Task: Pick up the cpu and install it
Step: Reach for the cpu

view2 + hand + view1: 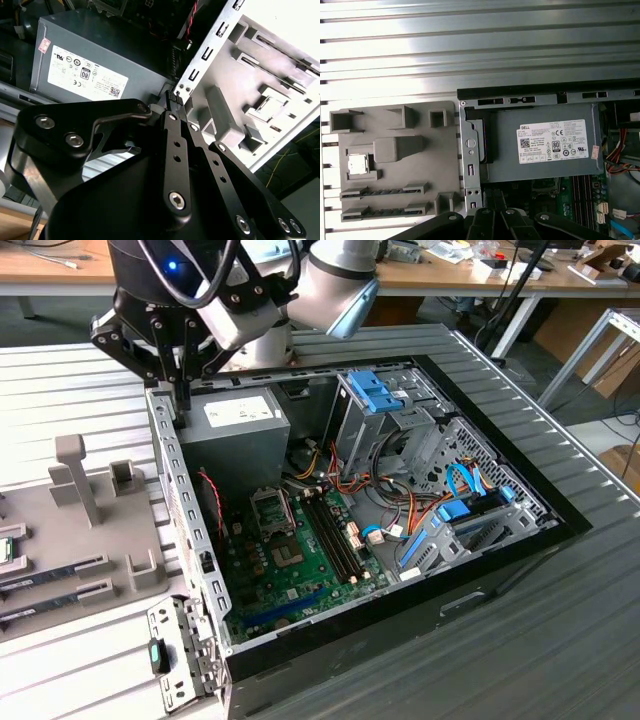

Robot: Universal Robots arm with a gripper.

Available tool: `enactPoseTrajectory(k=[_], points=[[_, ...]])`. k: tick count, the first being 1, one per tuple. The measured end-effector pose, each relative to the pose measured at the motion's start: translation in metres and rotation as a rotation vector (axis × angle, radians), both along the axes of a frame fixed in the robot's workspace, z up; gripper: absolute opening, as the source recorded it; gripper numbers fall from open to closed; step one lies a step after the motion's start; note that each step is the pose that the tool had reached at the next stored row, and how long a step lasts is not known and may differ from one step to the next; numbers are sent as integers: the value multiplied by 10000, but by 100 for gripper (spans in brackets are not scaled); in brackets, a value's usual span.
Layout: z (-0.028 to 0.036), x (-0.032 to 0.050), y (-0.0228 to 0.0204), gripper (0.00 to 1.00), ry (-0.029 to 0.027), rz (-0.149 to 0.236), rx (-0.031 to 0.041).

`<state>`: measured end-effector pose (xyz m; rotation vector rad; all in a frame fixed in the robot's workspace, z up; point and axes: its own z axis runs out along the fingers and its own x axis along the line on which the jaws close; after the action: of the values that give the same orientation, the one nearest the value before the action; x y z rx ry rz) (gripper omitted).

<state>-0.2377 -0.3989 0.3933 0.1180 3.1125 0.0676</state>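
The gripper [174, 96], closed and empty, hangs by the computer case [470, 165]; the cpu [359, 164] lies in the grey tray [400, 172].

I see the arm [335, 285] coming in from the top edge of the exterior view, wrist bent so the gripper [184, 398] points straight down. In the second wrist view its fingers [172, 145] press together, gripping nothing.

Exterior view looks down on the case [185, 500]; both closer wrist views share its power supply [100, 55] [540, 145].
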Motion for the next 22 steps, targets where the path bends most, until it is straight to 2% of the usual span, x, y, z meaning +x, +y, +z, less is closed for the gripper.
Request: enactPoseTrajectory(k=[22], points=[[0,-58,0,11,0,0,0]])
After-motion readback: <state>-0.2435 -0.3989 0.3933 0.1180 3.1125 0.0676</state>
